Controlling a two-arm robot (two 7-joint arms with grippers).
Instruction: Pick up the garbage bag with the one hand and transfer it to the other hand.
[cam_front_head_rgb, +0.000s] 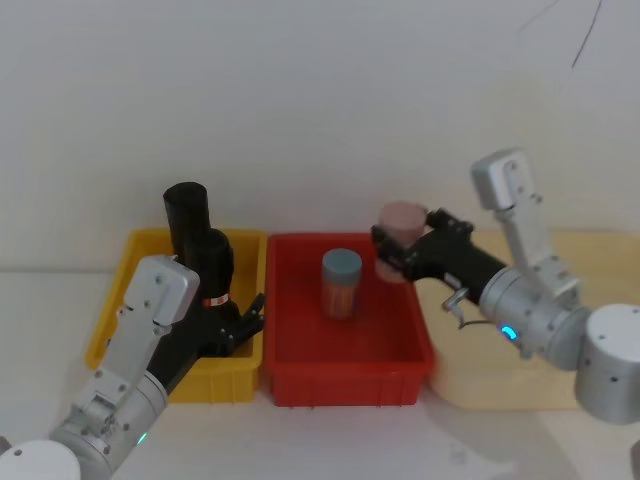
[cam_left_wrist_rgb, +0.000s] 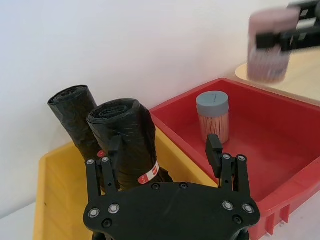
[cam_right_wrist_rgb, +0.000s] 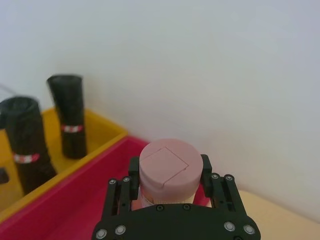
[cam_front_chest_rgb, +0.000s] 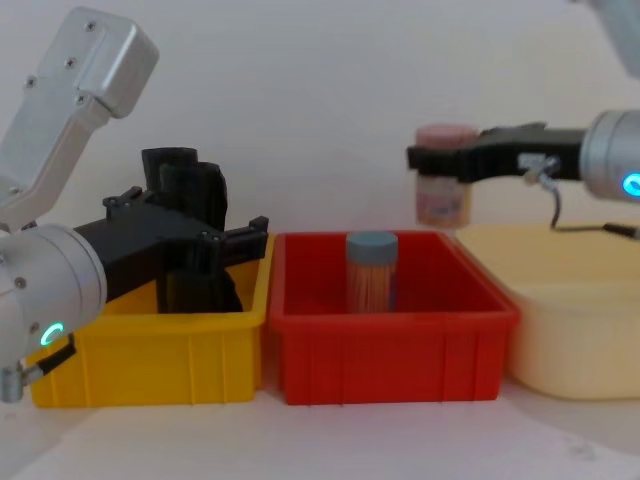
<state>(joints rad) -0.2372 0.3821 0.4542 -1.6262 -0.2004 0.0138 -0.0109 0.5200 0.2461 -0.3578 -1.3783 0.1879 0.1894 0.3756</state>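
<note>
The garbage bag (cam_front_head_rgb: 215, 262), a thick black crinkled roll with a red-and-white band, stands in the yellow bin (cam_front_head_rgb: 138, 246). My left gripper (cam_left_wrist_rgb: 163, 145), on the arm with the green light, is open. It reaches into the bin at the roll's lower half, one finger (cam_left_wrist_rgb: 112, 146) in front of the roll and the other finger (cam_left_wrist_rgb: 214, 149) off to its side. From the chest, the garbage bag (cam_front_chest_rgb: 198, 195) rises above the bin between those fingers. My right gripper (cam_front_head_rgb: 400, 250), blue-lit, holds a pink-lidded jar (cam_right_wrist_rgb: 167, 165) in the air over the red bin's far right corner.
A slimmer black roll (cam_left_wrist_rgb: 75, 112) leans behind the garbage bag in the same bin. The red bin (cam_front_head_rgb: 345, 385) next to it holds a blue-lidded jar (cam_front_head_rgb: 341, 283). A cream tray (cam_front_chest_rgb: 570, 300) sits to the right. A white wall rises close behind.
</note>
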